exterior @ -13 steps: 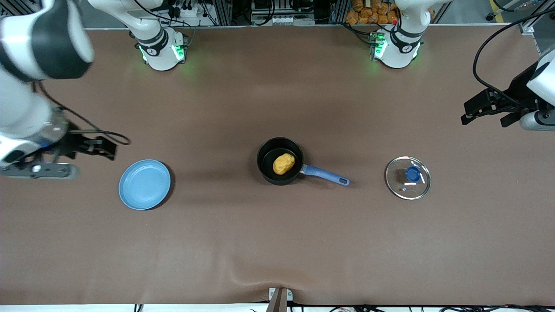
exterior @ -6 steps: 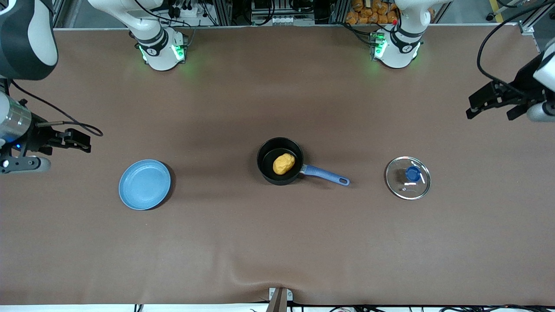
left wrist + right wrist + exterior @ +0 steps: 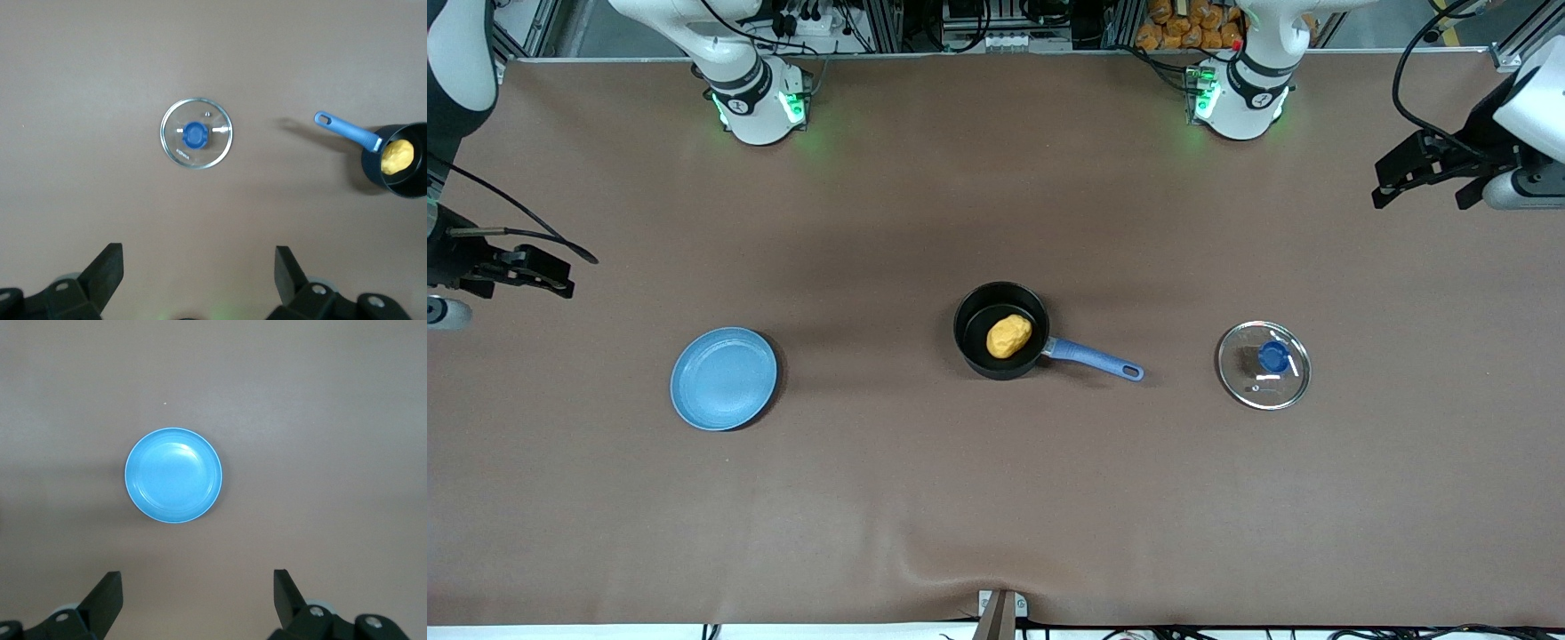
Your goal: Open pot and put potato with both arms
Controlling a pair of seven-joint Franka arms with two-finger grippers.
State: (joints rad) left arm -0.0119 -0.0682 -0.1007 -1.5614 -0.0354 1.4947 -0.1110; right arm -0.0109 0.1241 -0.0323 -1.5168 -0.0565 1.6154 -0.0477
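The black pot (image 3: 1000, 331) with a blue handle (image 3: 1096, 359) stands mid-table, uncovered. The yellow potato (image 3: 1008, 336) lies inside it. Pot and potato also show in the left wrist view, pot (image 3: 399, 162), potato (image 3: 397, 157). The glass lid (image 3: 1264, 364) with a blue knob lies flat on the table toward the left arm's end; it also shows in the left wrist view (image 3: 197, 133). My left gripper (image 3: 1392, 184) is open and empty, high over the table's edge at the left arm's end. My right gripper (image 3: 547, 277) is open and empty, high over the right arm's end.
A flat blue plate (image 3: 724, 379) lies empty on the brown table toward the right arm's end; it also shows in the right wrist view (image 3: 173, 475). The arm bases (image 3: 758, 98) stand along the table's edge farthest from the front camera.
My right arm has drawn outward, at about the same height. My right gripper moved from beside the plate toward the table's end. My left gripper moved a little toward the edge farthest from the front camera. Pot, potato and lid stayed put.
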